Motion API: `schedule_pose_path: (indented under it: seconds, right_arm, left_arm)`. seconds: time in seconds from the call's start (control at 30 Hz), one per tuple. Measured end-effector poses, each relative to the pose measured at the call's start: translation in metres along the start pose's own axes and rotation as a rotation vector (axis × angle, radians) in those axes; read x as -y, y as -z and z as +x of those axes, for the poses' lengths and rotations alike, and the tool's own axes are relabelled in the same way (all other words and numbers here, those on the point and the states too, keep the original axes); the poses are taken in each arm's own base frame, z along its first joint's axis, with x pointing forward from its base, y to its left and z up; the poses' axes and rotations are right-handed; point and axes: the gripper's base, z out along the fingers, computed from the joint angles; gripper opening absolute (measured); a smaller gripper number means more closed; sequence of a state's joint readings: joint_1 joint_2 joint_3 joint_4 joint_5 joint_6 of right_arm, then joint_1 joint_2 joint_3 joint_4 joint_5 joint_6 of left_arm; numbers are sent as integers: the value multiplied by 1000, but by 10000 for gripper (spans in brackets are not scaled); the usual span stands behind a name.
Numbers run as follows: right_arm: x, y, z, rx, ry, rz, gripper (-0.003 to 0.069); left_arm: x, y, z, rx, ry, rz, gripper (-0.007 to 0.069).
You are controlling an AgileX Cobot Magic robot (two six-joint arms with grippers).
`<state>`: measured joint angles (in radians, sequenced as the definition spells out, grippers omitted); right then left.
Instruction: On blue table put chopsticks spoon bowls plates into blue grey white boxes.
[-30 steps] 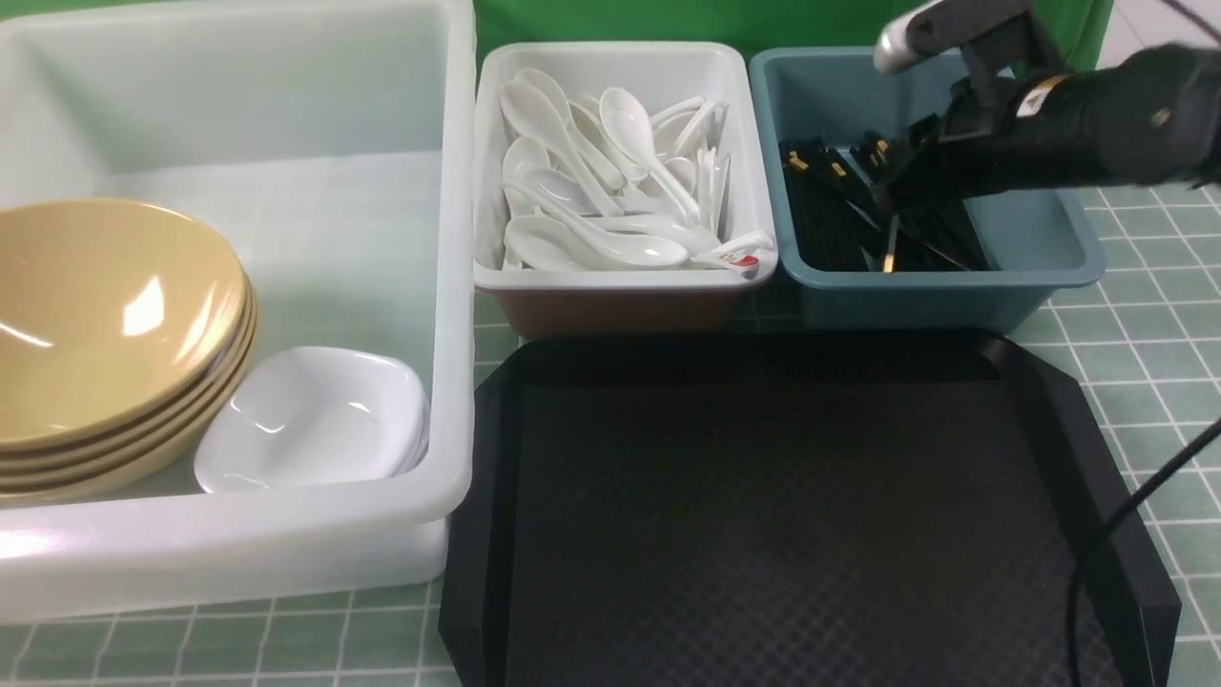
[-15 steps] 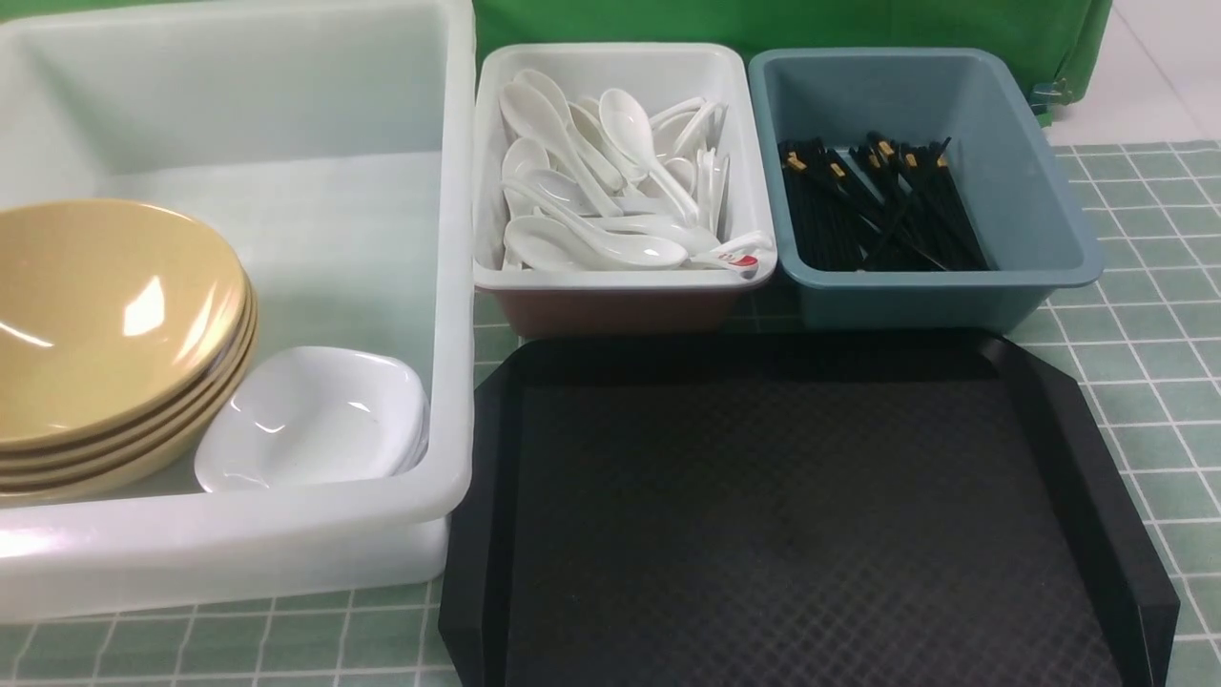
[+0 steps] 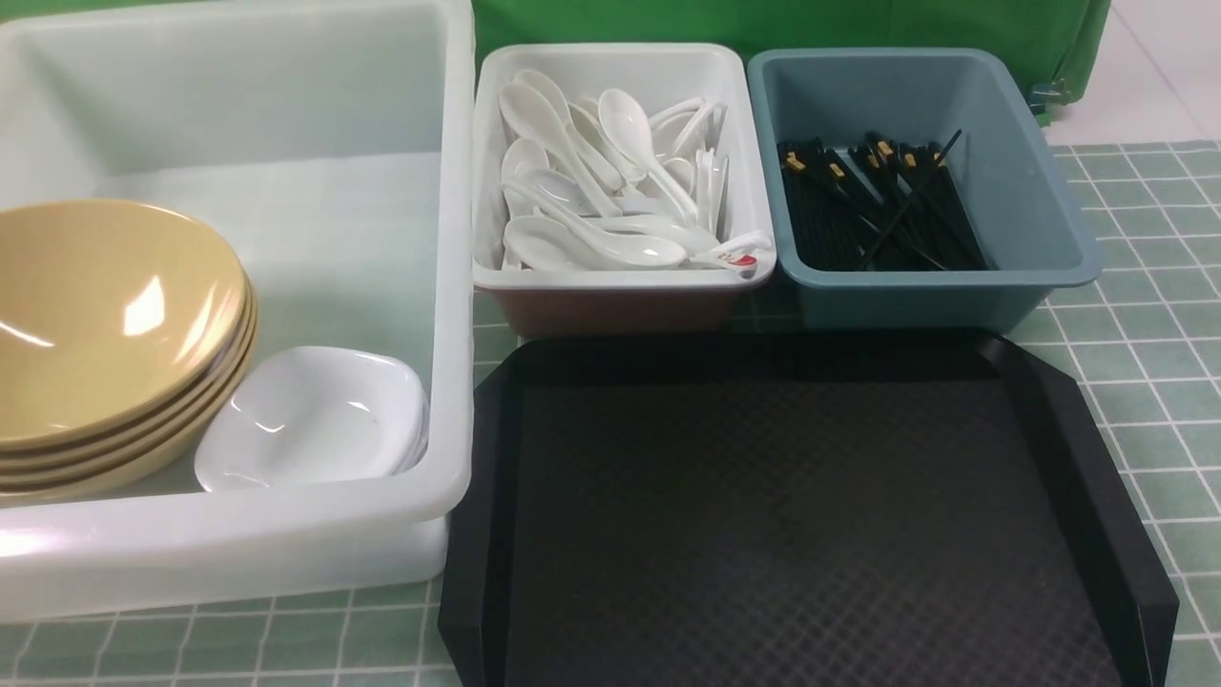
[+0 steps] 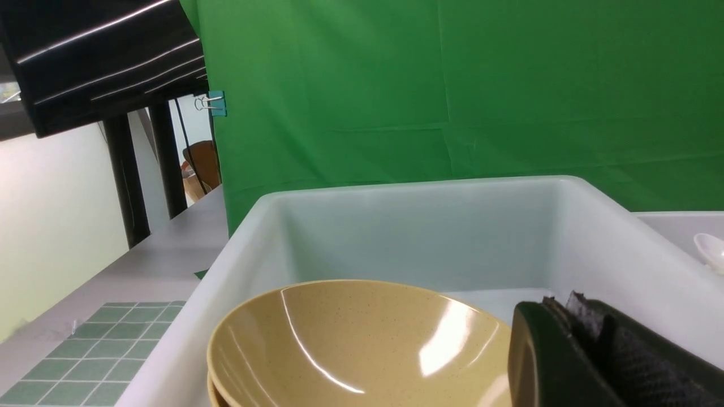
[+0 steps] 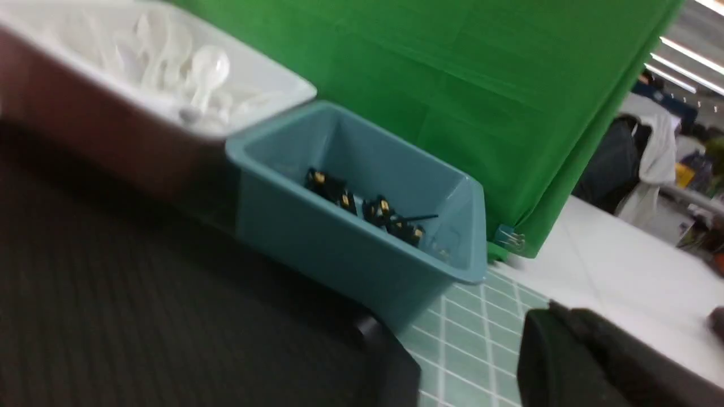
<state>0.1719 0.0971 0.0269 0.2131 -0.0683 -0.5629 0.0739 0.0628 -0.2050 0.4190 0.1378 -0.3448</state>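
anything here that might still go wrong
One chopstick lies crosswise on the pile in the blue-grey box, its tip raised toward the wall; a bump might tip it out. The stacked yellow bowls lean against the white plates in the big tub and may slide if it is moved.

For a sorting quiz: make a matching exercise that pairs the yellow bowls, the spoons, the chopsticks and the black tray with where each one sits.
Things:
1. yellow bowls
2. spoons
3. chopsticks
4. black tray

Places:
A. in the blue-grey box
B. on the tiled table, in front of the two small boxes
C. stacked in the large white tub
D. in the small white box

Pairs: 1-C, 2-D, 3-A, 4-B
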Motion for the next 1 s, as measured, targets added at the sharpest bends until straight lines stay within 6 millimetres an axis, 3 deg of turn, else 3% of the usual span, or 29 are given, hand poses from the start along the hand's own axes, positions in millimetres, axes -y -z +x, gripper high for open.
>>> schedule_pose_path:
  seconds: [0.37, 0.53, 1.0]
  right_arm:
    - [-2, 6, 3, -2, -95, -15, 38]
    - [3, 9, 4, -9, -133, 86, 38]
    - [-1, 12, 29, -294, -293, 110, 41]
  left_arm:
    - [0, 0, 0, 0, 0, 0, 2]
    - [0, 0, 0, -1, 0, 0, 2]
    - [0, 0, 0, -2, 0, -1, 2]
